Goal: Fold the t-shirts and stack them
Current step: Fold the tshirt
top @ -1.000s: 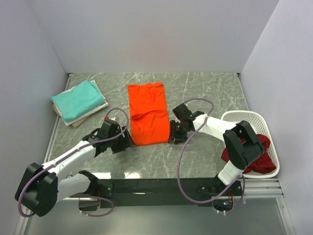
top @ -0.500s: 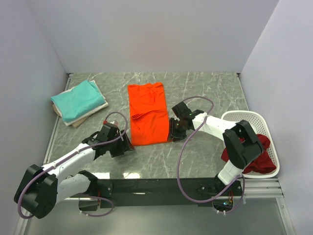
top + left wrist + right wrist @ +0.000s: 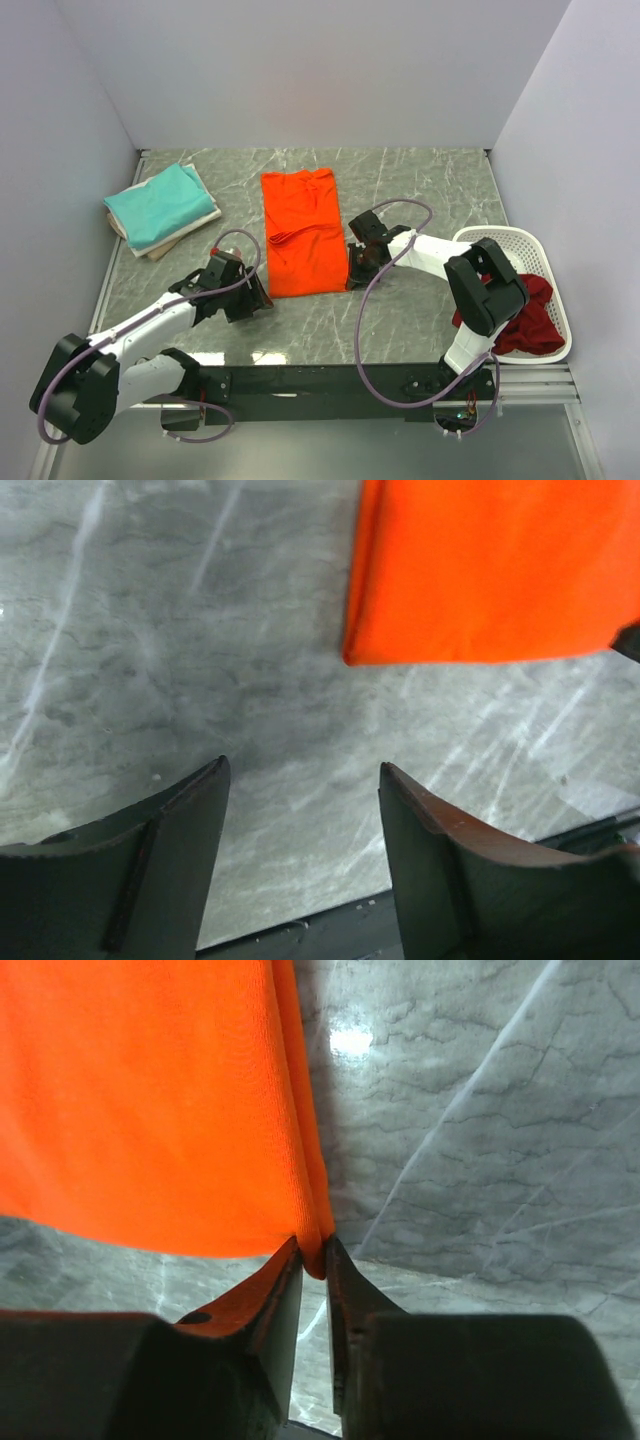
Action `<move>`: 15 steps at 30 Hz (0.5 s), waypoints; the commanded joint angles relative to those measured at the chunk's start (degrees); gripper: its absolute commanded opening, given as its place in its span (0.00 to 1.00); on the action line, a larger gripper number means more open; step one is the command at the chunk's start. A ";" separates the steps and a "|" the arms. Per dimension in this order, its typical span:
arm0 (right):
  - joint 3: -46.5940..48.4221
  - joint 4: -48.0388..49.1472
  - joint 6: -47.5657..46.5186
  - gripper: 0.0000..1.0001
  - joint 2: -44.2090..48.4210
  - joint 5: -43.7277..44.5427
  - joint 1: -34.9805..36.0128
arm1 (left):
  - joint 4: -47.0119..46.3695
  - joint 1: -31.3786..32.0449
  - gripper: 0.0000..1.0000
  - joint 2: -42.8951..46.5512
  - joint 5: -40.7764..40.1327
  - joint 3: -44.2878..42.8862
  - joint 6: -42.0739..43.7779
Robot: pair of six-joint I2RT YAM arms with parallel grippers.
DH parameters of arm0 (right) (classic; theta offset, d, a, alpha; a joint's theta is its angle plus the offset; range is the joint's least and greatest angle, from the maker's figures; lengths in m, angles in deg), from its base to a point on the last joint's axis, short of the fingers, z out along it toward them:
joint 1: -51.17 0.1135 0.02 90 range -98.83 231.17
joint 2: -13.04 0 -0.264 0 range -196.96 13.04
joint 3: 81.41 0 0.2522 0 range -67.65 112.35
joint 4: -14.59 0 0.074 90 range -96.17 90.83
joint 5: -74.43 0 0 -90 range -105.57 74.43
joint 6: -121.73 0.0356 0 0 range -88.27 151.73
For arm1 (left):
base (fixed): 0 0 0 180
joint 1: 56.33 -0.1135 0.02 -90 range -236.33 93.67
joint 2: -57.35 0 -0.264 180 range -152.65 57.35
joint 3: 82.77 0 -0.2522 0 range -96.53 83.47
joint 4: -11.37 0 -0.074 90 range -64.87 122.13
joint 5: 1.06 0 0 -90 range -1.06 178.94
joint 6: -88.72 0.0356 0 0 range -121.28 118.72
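Orange t-shirt [image 3: 300, 235], narrowed to a long strip, lay flat at the middle of the bench [image 3: 420, 190]. Within the last second the left pincer [image 3: 303, 780] had drawn back slightly from the shirt's near-left corner. It stood wide and empty, with the corner just ahead of it and not touching. The right pincer [image 3: 313, 1250] had edged in at the near-right corner, its jaws narrow and nipping the folded edge. With one corner gripped and the other not yet gripped, the end-over fold appeared not yet ready. The teal t-shirt [image 3: 160, 203] rested folded on the cream t-shirt [image 3: 150, 250] at far left. The dark red t-shirts [image 3: 530, 320] lay unfolded in the basket [image 3: 500, 238].
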 commanded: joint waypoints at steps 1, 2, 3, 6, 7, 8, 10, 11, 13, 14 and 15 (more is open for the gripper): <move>-0.18 1.65 -0.15 0.20 -1.72 0.79 -0.26 | -2.07 -0.23 0.66 -2.02 -2.10 -0.13 -1.42; -0.35 1.83 -0.24 0.19 -1.72 0.79 -0.26 | -2.42 -0.23 0.63 -2.64 -2.71 -0.74 -1.51; -0.70 1.83 -0.24 0.18 -1.72 0.62 -0.26 | -3.03 -0.23 0.61 -3.25 -2.98 -1.09 -1.60; -1.23 1.83 -0.24 0.16 -1.72 0.44 -0.26 | -4.79 -0.32 0.59 -6.76 -3.77 -2.76 -1.60; -1.40 1.83 -0.15 0.16 -1.72 0.35 -0.17 | -5.06 -0.32 0.58 -7.56 -3.95 -3.72 -1.43; -1.58 1.92 -0.15 0.16 -1.72 0.27 -0.17 | -5.32 -0.32 0.57 -8.35 -4.12 -4.25 -1.34; -1.93 2.00 -0.06 0.15 -1.63 0.18 -0.17 | -6.64 -0.41 0.57 -9.93 -3.78 -5.57 -1.08; -1.93 1.92 -0.15 0.15 -1.80 0.18 -0.25 | -6.90 -0.41 0.57 -10.37 -3.51 -5.93 -1.07; -2.20 2.00 -0.15 0.16 -1.72 0.18 -0.17 | -7.43 -0.50 0.57 -11.51 -3.77 -6.54 -1.07; -2.20 1.92 -0.24 0.15 -1.72 0.18 -0.17 | -7.43 -0.58 0.57 -11.87 -3.86 -6.72 -1.07; -2.20 1.83 -0.15 0.15 -1.80 0.09 -0.17 | -7.35 -0.67 0.57 -12.65 -4.30 -6.81 -1.16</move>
